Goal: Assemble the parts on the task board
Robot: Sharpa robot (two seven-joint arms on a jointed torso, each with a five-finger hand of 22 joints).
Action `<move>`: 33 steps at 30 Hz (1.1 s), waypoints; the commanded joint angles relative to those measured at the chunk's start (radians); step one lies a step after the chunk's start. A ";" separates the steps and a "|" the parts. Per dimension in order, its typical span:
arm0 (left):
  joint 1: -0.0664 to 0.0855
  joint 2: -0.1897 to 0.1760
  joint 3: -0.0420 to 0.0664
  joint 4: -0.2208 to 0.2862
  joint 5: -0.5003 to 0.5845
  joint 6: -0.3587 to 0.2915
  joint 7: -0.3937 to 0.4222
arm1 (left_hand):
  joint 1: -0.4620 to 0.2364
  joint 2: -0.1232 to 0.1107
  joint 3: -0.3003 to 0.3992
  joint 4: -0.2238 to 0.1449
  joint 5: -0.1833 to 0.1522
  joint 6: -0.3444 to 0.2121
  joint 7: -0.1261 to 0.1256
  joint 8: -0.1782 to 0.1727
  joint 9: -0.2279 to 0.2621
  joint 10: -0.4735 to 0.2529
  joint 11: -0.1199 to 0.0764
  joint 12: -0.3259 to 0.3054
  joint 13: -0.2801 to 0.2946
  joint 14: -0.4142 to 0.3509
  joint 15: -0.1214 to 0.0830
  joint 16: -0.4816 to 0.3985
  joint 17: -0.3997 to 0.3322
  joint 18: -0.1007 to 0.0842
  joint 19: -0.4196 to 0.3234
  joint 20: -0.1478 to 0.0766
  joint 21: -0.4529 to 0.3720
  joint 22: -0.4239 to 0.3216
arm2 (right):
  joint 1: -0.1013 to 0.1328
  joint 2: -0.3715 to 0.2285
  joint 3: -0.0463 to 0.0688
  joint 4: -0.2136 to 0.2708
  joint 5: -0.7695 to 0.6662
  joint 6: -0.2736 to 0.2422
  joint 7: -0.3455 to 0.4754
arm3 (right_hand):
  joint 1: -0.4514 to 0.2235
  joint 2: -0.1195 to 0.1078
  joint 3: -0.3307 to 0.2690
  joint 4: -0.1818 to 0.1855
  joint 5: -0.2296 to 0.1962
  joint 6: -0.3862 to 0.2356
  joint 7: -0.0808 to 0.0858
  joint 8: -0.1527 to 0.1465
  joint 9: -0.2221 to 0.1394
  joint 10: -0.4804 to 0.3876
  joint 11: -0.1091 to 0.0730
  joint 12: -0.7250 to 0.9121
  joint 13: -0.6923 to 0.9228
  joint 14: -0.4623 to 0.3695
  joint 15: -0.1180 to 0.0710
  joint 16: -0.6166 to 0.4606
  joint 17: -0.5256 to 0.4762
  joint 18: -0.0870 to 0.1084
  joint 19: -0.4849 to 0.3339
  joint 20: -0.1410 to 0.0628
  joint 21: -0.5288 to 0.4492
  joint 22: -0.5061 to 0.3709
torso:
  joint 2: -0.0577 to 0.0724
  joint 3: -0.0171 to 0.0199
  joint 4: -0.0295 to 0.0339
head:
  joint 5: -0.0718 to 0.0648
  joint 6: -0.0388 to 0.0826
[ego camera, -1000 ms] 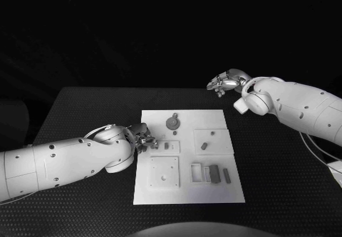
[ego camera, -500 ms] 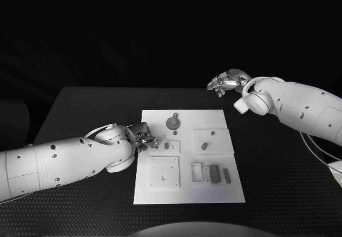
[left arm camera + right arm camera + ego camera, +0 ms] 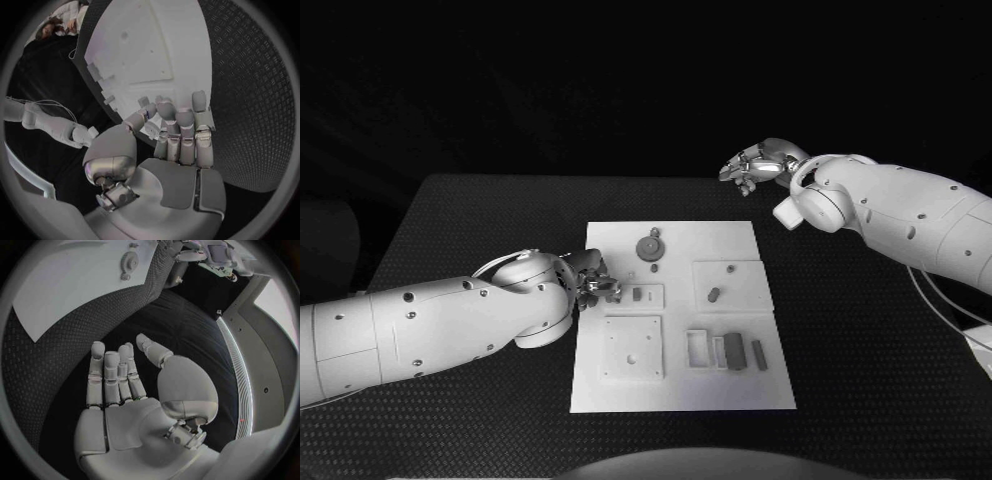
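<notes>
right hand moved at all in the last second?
No. The right hand holds the same spot beyond the task board's far right corner.

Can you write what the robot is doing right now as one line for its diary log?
left hand: fingers at task board's left edge, hold unclear | right hand: open, raised beyond board | round part: on board

Two bulky white arms with smooth, rounded plastic shells, the left arm (image 3: 430,325) and the right arm (image 3: 906,215), are dotted with small dark screw holes. Each ends in a silver metallic hand: the left hand (image 3: 178,135) and the right hand (image 3: 122,377) are built of jointed, segmented fingers on pale grey palm plates with a bulbous thumb base. Thin cables trail along the right arm at the frame's right edge.
</notes>
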 commanded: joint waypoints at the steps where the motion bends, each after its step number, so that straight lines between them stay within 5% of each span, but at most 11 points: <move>1: -0.003 0.004 -0.001 0.001 -0.018 0.037 0.003 | -0.008 0.012 0.001 -0.001 0.000 0.110 -0.056 0.007 -0.001 -0.006 -0.038 0.005 0.001 -0.009 -0.019 0.008 -0.002 -0.014 0.020 -0.017 0.005 0.024 | 0.000 0.001 0.000 0.001 0.001 0.016 0.010 | 0.005 -0.002 -0.001 -0.003 0.003 -0.002 0.009 -0.005 0.001 -0.007 0.000 -0.005 -0.001 -0.007 0.000 -0.004 -0.002 0.014 -0.009 0.001 -0.003 0.013 | 0.000 0.0003 -0.0005 | 0.000 0.000; 17: -0.005 0.007 -0.001 -0.004 -0.035 0.048 0.005 | -0.026 0.016 0.003 -0.001 -0.014 0.115 -0.059 0.013 -0.001 -0.002 -0.041 0.013 0.000 -0.007 -0.020 0.021 -0.012 -0.014 0.017 -0.018 0.008 0.023 | 0.000 0.000 0.000 0.001 0.001 0.016 0.011 | 0.002 -0.002 -0.002 -0.001 0.003 -0.001 0.009 -0.006 0.002 -0.007 0.000 -0.005 -0.002 -0.007 0.001 -0.004 -0.002 0.014 -0.009 0.002 -0.004 0.013 | 0.000 0.0005 -0.0002 | 0.000 0.002; 24: -0.005 0.006 -0.001 -0.006 -0.057 -0.011 0.003 | -0.009 0.006 0.014 0.000 -0.003 0.117 -0.061 0.015 -0.002 0.000 -0.043 0.016 -0.002 -0.006 -0.022 0.028 -0.019 -0.014 0.018 -0.019 0.010 0.023 | 0.000 0.001 0.000 0.001 0.001 0.015 0.011 | 0.001 -0.002 -0.002 -0.001 0.003 -0.001 0.009 -0.006 0.002 -0.008 0.000 -0.005 -0.002 -0.007 0.001 -0.004 -0.002 0.014 -0.009 0.002 -0.004 0.013 | -0.001 0.0005 0.0001 | 0.000 0.001; 33: -0.006 0.008 -0.001 -0.006 -0.064 -0.003 -0.004 | -0.012 0.010 0.043 -0.001 0.038 0.132 -0.068 0.027 0.001 0.013 -0.050 0.028 -0.003 0.005 -0.023 0.051 -0.026 -0.014 0.015 -0.017 0.008 0.022 | 0.000 0.001 0.000 0.003 0.002 0.017 0.011 | 0.000 -0.002 -0.003 0.000 0.003 -0.001 0.009 -0.007 0.002 -0.008 0.000 -0.004 -0.002 -0.007 0.001 -0.004 -0.002 0.014 -0.009 0.002 -0.004 0.013 | 0.001 0.0004 0.0000 | 0.000 -0.001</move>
